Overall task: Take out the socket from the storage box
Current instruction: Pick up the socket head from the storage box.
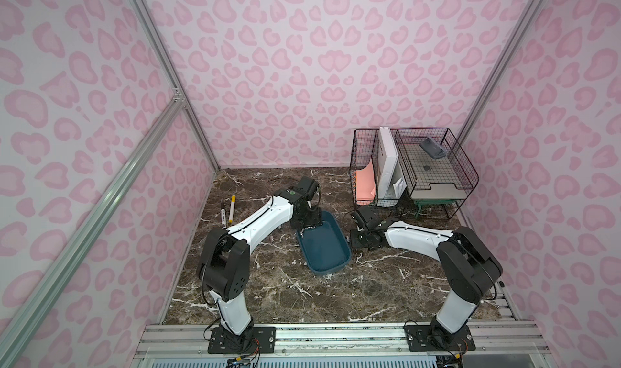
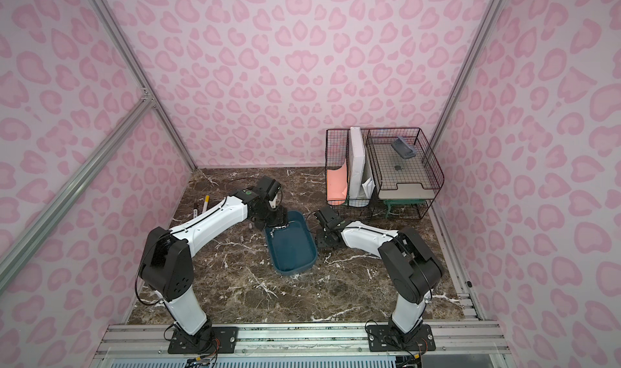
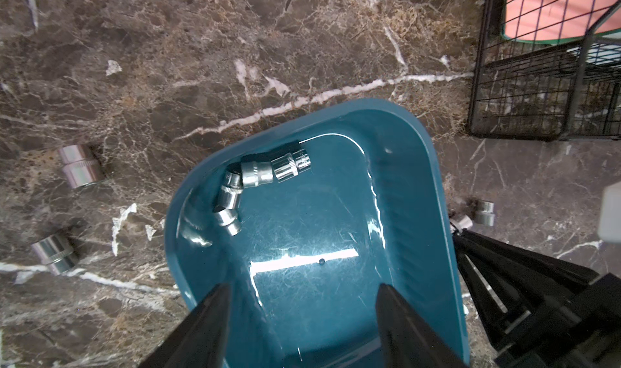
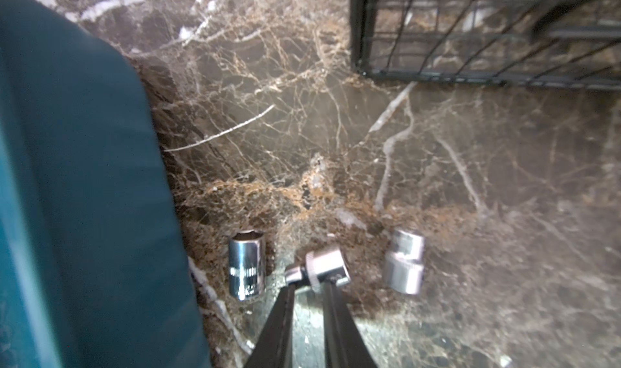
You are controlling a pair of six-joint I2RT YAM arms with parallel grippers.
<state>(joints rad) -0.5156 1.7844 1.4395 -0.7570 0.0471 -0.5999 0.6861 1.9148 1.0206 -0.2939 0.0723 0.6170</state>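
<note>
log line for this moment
left gripper: open over storage box | right gripper: shut on socket beside box | in box: four sockets

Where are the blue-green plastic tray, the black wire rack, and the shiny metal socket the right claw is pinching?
Shallow teal-blue plastic tray (image 1: 327, 248): in a top view, its bare floor.
Black wire-mesh rack (image 1: 462, 168): in a top view, side mesh wall.
Shiny silver metal socket (image 4: 327, 267): right wrist view, its wide body.

Robot test cell, lab-type. Enclosed booth: aluminium frame (image 1: 100, 201), pink-print wall panels (image 1: 302, 63) on three sides. Marble-pattern worktop (image 1: 302, 302) inside. My left arm (image 1: 258, 220) and right arm (image 1: 413, 237) bolted to a metal rail (image 1: 336, 337) at its front edge.
</note>
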